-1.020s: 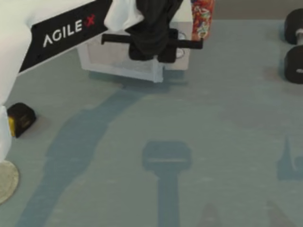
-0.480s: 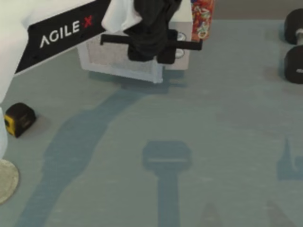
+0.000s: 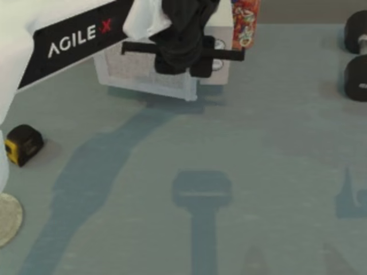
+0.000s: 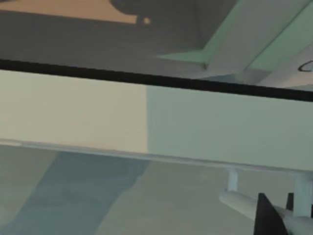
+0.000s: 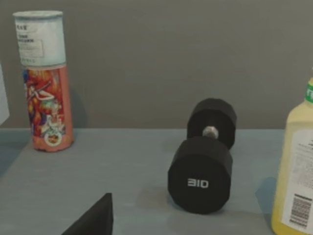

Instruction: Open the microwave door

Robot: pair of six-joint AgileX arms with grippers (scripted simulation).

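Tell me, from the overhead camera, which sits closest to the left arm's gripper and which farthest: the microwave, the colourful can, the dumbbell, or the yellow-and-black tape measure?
1. The microwave, right under the left gripper at the table's far edge.
2. The colourful can, just right of the microwave.
3 and 4. The dumbbell, far right, and the tape measure, far left and nearer the camera: both far off, too close to rank.

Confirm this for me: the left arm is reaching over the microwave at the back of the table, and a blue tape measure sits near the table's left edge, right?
Not quite. The tape measure is black and yellow, not blue, as the top view shows. The rest holds: the left gripper is over the microwave at the back of the table, and the tape measure lies near the table's left edge.
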